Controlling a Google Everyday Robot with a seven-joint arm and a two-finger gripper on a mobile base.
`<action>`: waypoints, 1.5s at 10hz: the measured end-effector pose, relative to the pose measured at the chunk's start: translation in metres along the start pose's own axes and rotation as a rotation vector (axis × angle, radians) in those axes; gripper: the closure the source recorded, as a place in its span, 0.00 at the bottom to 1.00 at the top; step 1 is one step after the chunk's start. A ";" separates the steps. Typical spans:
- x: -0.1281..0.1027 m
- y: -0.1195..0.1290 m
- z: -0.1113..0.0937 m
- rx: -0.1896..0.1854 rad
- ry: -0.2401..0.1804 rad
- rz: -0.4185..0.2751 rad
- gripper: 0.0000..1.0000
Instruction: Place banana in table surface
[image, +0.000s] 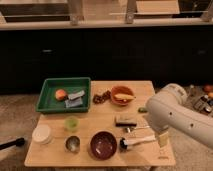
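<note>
Toward the upper middle of the frame, the banana (123, 96) lies inside the orange bowl (118, 102), not on the bench (97, 126). The hand (162, 140) hangs at lower right (its grasp I cannot tell); reaching across, it could knock the dark bowl (103, 145).

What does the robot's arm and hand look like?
The arm is a thick, smooth white shell with rounded joints, like fat tubes; no cables show, only a few small dark dots. The hand, at the right edge of the table surface, looks pale cream, narrow and blocky below the white casing.
</note>
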 end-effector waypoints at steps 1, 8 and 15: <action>0.000 -0.001 -0.002 0.003 -0.001 0.020 0.20; 0.020 -0.095 -0.014 0.054 -0.011 0.275 0.20; 0.034 -0.151 0.006 0.236 -0.059 0.467 0.20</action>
